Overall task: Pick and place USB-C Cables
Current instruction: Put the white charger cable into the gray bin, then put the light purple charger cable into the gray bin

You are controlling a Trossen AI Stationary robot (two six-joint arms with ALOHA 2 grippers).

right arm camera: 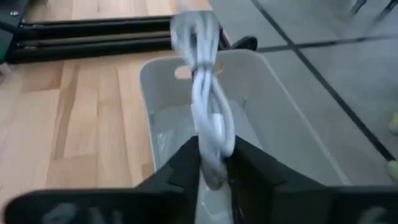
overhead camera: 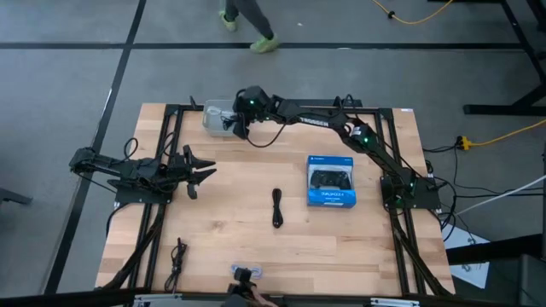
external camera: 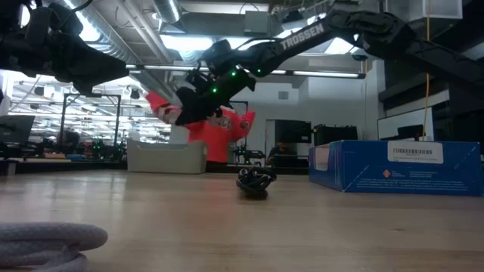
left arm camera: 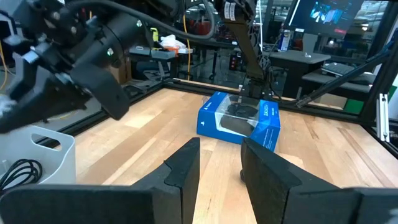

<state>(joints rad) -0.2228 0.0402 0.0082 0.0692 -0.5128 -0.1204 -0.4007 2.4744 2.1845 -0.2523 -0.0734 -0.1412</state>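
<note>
Silvery-grey USB-C cable pinched in right end effector, over grey bin

grey floor with dark lines, bright ceiling lights.

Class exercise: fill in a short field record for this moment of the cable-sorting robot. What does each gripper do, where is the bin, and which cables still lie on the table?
right gripper: shut on silvery-grey cable, held over the bin
bin: pale, at the table's far edge; a black cable already inside
left gripper: open, waiting at the table's left side
cables on table: black bundle mid-table; black bundle near the front left
blue box: flat, right of centre
</note>
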